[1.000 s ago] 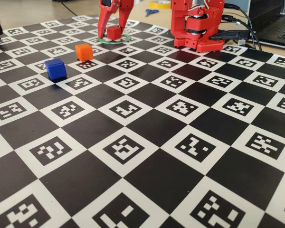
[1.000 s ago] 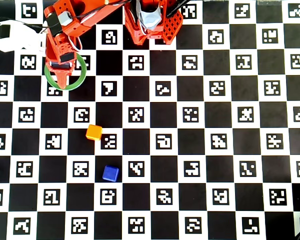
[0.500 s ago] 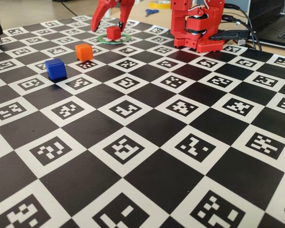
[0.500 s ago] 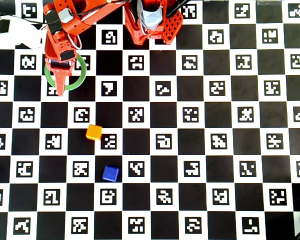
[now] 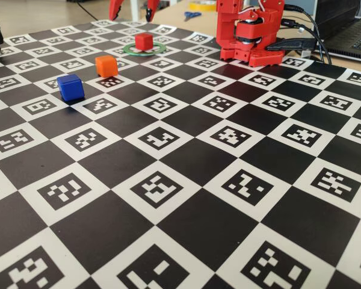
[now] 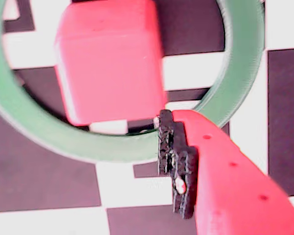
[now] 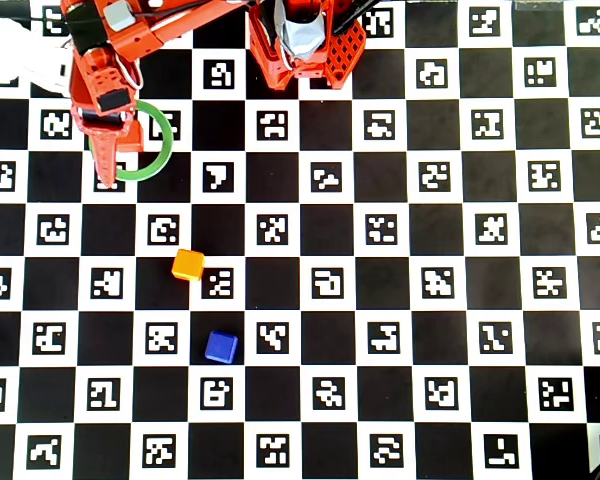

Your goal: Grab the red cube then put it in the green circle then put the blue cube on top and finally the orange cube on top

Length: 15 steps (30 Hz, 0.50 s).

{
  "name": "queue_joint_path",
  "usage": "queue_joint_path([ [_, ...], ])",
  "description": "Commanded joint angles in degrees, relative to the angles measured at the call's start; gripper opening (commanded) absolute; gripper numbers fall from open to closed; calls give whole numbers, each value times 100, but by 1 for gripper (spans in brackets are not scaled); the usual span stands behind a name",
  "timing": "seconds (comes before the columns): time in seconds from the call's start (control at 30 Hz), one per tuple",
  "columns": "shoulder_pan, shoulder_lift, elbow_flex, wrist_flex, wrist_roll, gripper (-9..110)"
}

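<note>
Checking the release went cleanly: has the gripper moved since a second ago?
Yes. In the fixed view the gripper has risen off the red cube, which sits alone inside the green circle. The jaws are apart.

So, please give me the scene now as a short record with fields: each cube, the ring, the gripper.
red cube: inside the green circle, on the board, released
blue cube: on the board, apart from the ring
orange cube: on the board, between blue cube and ring in the fixed view
gripper: open, raised above the ring, holding nothing
stack: only the first cube placed
</note>
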Motion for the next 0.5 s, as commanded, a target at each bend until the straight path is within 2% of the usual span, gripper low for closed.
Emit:
queue_joint_path([
  [0.0,-202,615,-809,229,193,54],
  [0.47,-1406,492,-2355,1494,1468,53],
])
